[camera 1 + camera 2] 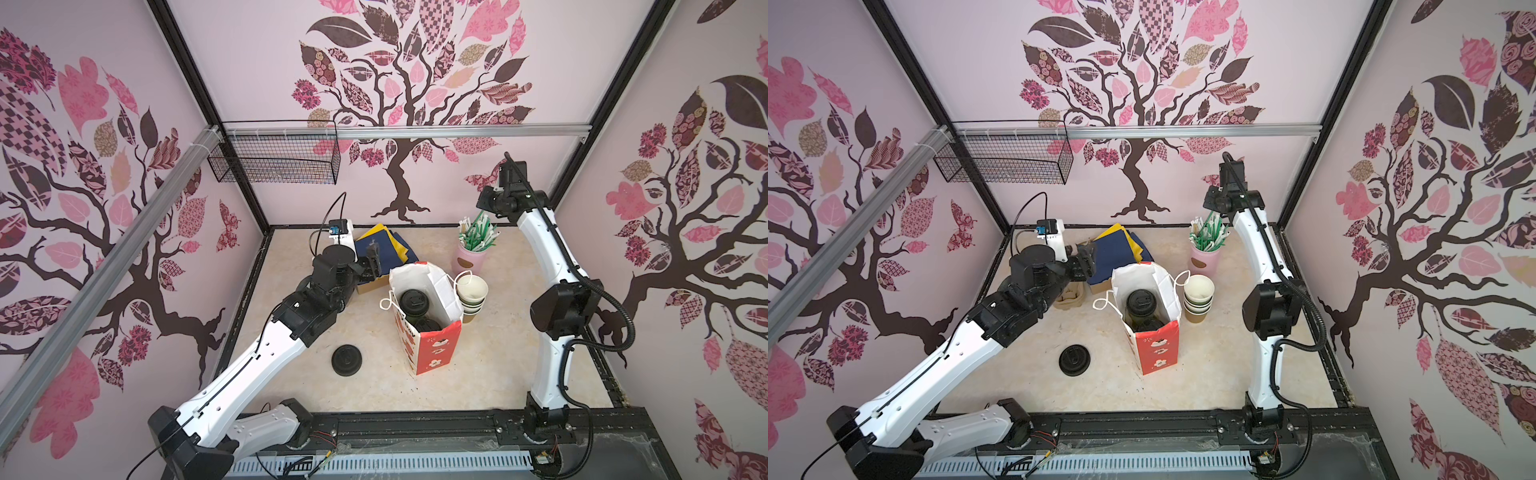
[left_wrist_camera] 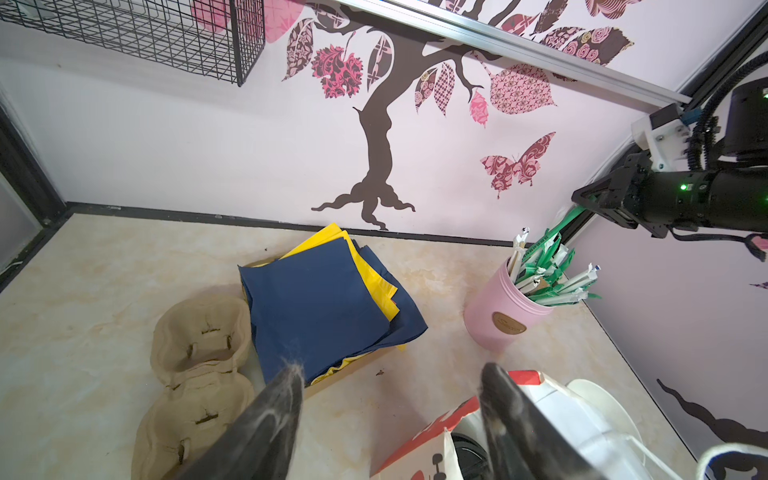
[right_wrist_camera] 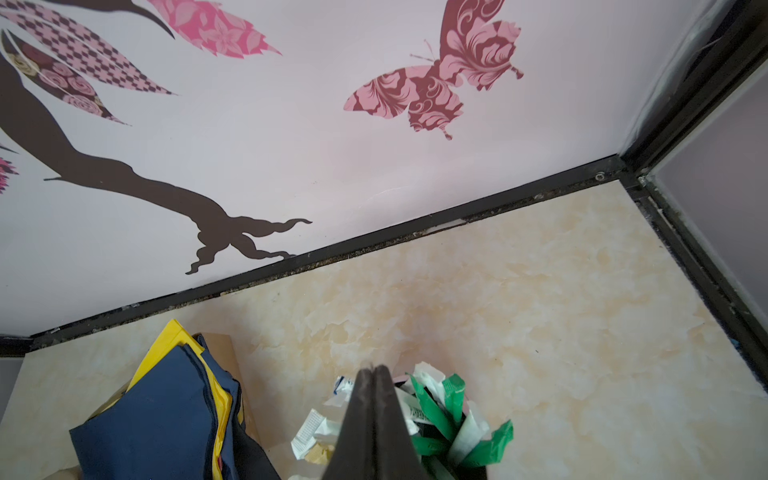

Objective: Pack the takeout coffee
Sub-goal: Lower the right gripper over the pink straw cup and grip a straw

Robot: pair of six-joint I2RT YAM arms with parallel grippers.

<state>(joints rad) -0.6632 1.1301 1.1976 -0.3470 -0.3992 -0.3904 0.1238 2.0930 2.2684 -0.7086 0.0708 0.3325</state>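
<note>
Paper bag (image 1: 436, 349) holds black-lidded cups (image 1: 417, 302); pink jar (image 1: 471, 261) holds wrapped straws (image 1: 478, 235).

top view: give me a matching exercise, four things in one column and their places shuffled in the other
Things, as seen in a top view:
1. lidded coffee cups
2. loose black lid
3. stack of lidless cups
4. wrapped straws

Places:
A. standing in the pink jar
B. flat on the bare table, left of the bag
C. inside the paper bag
D. upright just outside the bag, on its right

Pairs: 1-C, 2-B, 3-D, 4-A
</note>
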